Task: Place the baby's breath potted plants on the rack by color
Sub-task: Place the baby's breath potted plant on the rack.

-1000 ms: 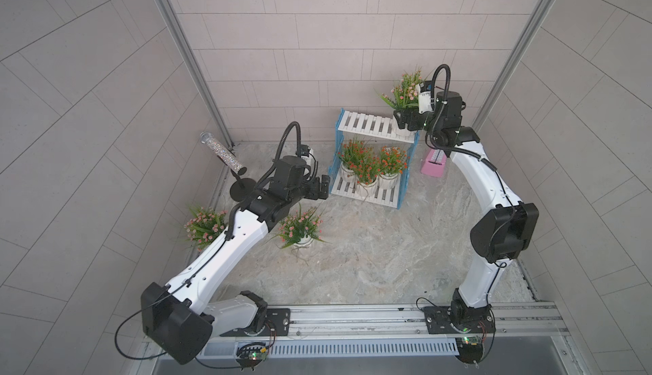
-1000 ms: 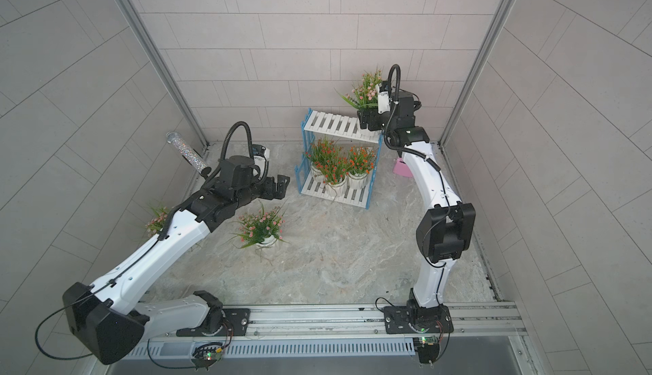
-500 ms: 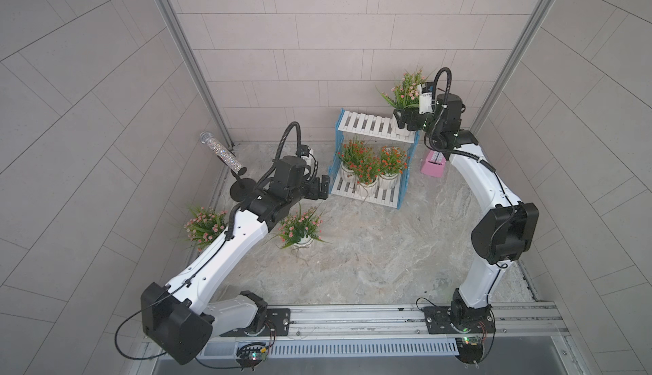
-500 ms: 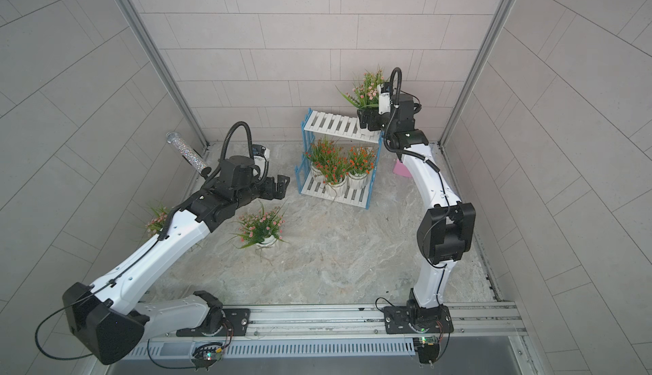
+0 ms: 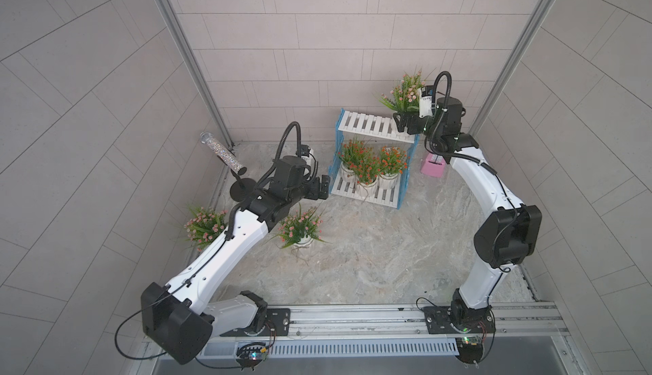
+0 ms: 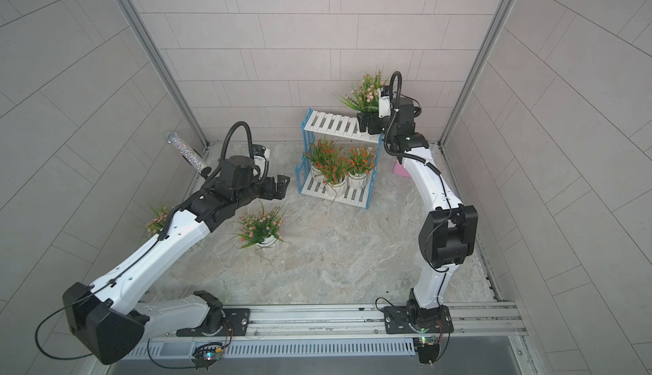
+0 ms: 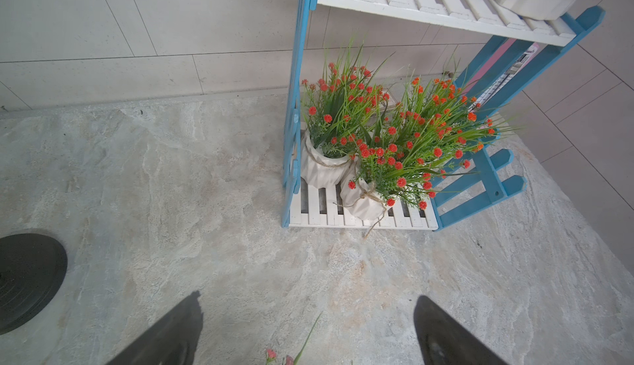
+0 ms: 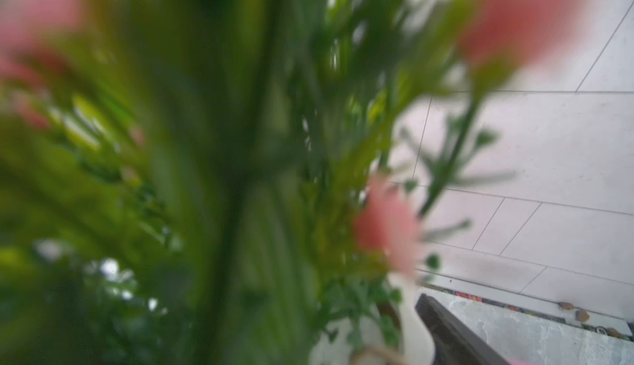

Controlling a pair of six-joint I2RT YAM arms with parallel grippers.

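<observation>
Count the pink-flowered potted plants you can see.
3. The first plant stands on the rack, top shelf, at the right gripper; the second plant on the table mid-scene; the third plant by the left wall, partly behind the left arm. Others could be hidden.

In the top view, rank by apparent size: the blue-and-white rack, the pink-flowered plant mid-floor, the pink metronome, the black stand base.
1. rack
2. mid-floor pink-flowered plant
3. black stand base and pink metronome: about alike; right arm hides part of the metronome.
</observation>
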